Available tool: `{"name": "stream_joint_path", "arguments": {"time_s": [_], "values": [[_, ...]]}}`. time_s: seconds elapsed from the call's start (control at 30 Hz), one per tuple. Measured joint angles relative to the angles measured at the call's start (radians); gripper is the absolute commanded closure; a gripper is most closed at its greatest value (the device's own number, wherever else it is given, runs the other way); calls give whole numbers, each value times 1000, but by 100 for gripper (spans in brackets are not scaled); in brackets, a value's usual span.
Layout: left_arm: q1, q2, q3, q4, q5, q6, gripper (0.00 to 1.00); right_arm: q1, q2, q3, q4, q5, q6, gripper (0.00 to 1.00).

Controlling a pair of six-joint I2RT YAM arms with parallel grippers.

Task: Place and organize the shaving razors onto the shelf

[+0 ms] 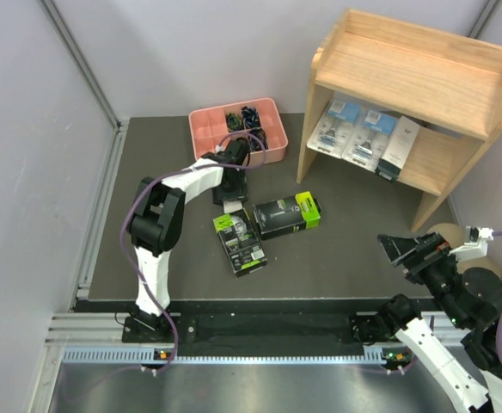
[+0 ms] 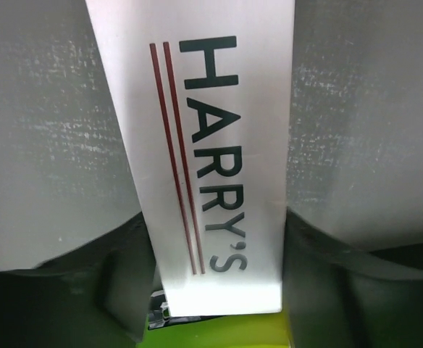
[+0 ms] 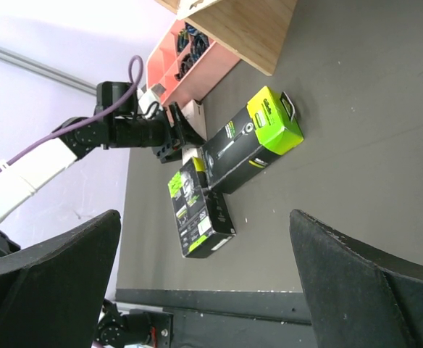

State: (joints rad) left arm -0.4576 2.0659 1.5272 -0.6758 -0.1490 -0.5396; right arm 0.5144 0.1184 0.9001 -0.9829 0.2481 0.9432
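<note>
The left arm [image 1: 161, 215] reaches far across the surface [image 1: 345, 258], elbow raised, with the left end effector [image 1: 231, 185] pointing down over a white Harry's box [image 2: 211, 167] lying just near of the pink tray [image 1: 201, 129]. Its fingers [image 2: 356, 304] flank the box's long edges, but whether they grip it cannot be told. The right arm [image 1: 457, 292] is folded at the near right, the right end effector [image 1: 403, 251] spread wide, holding nothing.
</note>
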Motion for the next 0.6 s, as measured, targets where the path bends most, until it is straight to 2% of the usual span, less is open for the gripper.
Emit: {"name": "stream_joint_path", "arguments": {"time_s": [0.07, 0.17, 0.43, 0.6], "values": [[0, -9, -13, 12, 4, 5, 55, 0, 0, -4, 3, -2, 0, 1], [0, -27, -42, 41, 15, 14, 67, 0, 0, -5, 5, -6, 0, 1], [5, -92, -82, 66, 44, 46, 67, 0, 1, -22, 24, -21, 1, 1], [5, -214, -82, 51, 104, 98, 69, 0, 8, -39, 41, -44, 3, 1]]}}
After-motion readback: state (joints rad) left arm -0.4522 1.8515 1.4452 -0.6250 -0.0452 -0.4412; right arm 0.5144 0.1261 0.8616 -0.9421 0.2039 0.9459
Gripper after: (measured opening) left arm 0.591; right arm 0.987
